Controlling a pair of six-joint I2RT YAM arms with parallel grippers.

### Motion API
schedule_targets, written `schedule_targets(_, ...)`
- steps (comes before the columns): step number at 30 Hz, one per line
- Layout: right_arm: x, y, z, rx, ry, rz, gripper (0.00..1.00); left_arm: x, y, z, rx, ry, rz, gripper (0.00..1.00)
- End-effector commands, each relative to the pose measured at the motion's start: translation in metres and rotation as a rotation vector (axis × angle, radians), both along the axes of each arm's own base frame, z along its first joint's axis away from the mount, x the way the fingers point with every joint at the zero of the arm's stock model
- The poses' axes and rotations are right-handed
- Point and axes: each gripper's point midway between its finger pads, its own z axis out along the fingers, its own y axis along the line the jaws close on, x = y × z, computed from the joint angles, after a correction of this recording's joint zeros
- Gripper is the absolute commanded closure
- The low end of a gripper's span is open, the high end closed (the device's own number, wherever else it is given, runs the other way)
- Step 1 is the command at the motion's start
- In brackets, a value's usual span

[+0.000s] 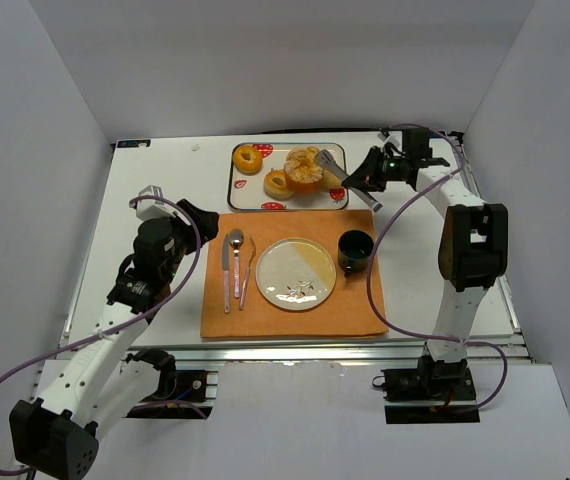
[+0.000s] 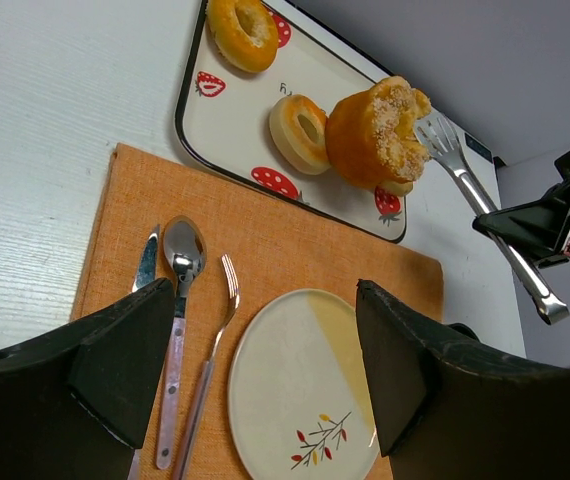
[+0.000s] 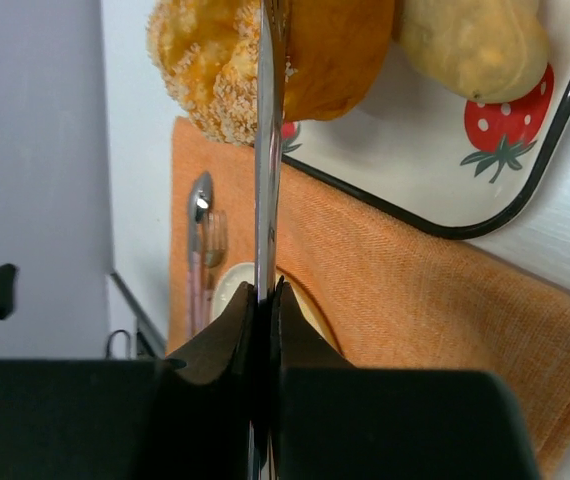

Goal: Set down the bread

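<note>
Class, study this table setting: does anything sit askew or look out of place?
One sugar-crusted bread stands tipped on edge over the tray, pinched in the tongs that the right gripper holds. Nothing else stands out.

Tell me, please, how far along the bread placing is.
Done: the right gripper is shut on the tongs, their tips on the sugared bun. In hand: the bun sits tilted over the tray, not carried off yet. Left: move it to the plate, which holds no bread. The left gripper is open, idle.

Spoon (image 2: 182, 255), fork (image 2: 220, 310) and dark cup (image 1: 355, 250) rest on the orange placemat (image 1: 285, 322).
</note>
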Motion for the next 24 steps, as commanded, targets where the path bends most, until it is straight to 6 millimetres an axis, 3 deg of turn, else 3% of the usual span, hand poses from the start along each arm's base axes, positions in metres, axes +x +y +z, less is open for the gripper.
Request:
schedule_targets(1, 0.003, -0.006, 0.075, 0.136, -0.154, 0.022, 1.00, 0.000, 0.003, 0.024, -0.024, -0.056, 0.013, 0.18)
schedule_targets(5, -0.005, -0.012, 0.105, 0.182, -0.214, 0.063, 1.00, 0.000, 0.003, 0.025, -0.026, -0.062, 0.015, 0.18)
schedule_targets(9, -0.045, -0.002, 0.116, 0.248, -0.208, 0.200, 1.00, 0.000, 0.003, 0.027, -0.026, -0.073, 0.017, 0.18)
schedule_targets(13, -0.098, 0.008, 0.087, 0.180, -0.157, 0.356, 1.00, 0.001, 0.002, 0.027, -0.033, -0.084, 0.011, 0.18)
schedule_targets(14, -0.111, 0.013, 0.077, 0.141, -0.214, 0.431, 1.00, 0.000, 0.002, 0.025, -0.033, -0.082, 0.010, 0.18)
schedule_targets(15, -0.134, 0.012, 0.071, 0.132, -0.156, 0.467, 1.00, 0.000, 0.002, 0.023, -0.032, -0.079, 0.008, 0.18)
schedule_targets(17, -0.157, 0.012, 0.055, 0.088, -0.202, 0.552, 1.00, -0.001, 0.002, 0.021, -0.032, -0.079, 0.008, 0.18)
schedule_targets(18, -0.174, 0.010, 0.057, 0.087, -0.186, 0.576, 1.00, -0.002, 0.002, 0.021, -0.033, -0.081, 0.007, 0.18)
schedule_targets(24, -0.201, -0.009, 0.032, -0.082, -0.248, 0.625, 1.00, -0.006, 0.003, 0.017, -0.050, -0.092, 0.006, 0.18)
